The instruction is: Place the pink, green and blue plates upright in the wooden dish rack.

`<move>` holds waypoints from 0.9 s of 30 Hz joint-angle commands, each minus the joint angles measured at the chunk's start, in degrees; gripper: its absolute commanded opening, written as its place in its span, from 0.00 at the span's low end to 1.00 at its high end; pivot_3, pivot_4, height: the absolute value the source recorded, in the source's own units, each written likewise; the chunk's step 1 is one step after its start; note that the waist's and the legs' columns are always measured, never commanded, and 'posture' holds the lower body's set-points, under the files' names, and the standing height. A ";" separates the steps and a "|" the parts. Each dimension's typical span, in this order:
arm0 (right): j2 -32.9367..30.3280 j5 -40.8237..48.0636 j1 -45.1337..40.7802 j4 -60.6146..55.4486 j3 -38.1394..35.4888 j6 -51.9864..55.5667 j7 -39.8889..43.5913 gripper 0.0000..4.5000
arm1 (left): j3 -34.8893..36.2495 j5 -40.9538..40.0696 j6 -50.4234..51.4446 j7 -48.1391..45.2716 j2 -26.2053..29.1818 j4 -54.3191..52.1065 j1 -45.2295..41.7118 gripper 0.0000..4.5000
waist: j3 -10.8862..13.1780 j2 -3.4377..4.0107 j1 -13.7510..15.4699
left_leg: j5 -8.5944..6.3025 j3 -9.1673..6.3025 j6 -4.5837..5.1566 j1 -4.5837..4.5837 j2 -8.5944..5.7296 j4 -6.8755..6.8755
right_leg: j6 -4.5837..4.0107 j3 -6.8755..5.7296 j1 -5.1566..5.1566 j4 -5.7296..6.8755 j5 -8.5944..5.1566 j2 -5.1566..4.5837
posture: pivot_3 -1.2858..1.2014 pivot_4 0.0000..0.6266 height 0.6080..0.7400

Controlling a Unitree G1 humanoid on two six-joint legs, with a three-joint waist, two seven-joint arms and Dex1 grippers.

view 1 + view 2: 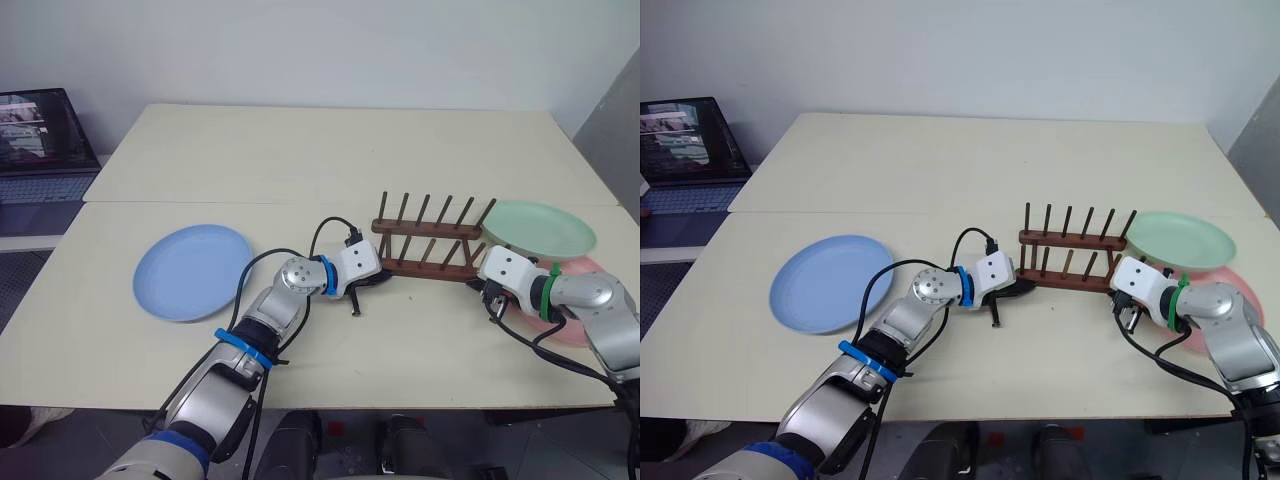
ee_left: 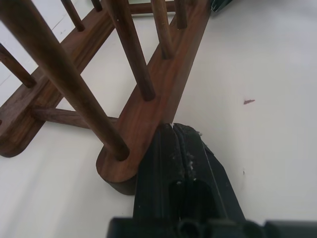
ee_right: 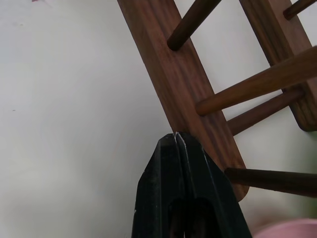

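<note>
Wooden dish rack [image 1: 428, 240] shown at worktop [image 1: 300, 160] centre, empty; blue plate [image 1: 192, 270] at nine o'clock, green plate [image 1: 540, 230] over pink plate [image 1: 585, 330] at three o'clock. Left gripper [image 2: 173, 130] and right gripper [image 3: 176, 136] fingers pressed together against rail ends. Plates judged light, stiff, slippery: best taken by the rim

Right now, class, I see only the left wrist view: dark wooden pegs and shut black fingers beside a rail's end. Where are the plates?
Observer: The round blue plate lies flat on the cream table, left of the dark brown wooden dish rack.
Operator: The other two?
Observer: The green plate partly covers the pink plate beside the rack's right end.
Operator: The right fingers?
Observer: The right fingers are shut, at the near rail's right end.
</note>
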 commanded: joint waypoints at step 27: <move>-8.23 11.10 9.22 -22.22 -15.07 10.46 8.50 0.38 | 10.42 -15.16 14.02 -16.09 19.07 -33.64 11.87 0.41 | -0.01 0.02 -0.34 | 0.00 -0.02 -0.01 0.01 0.09 -0.05 | -0.11 0.05 -0.06 0.06 -0.04 0.00 | 0.52 0.24 1.00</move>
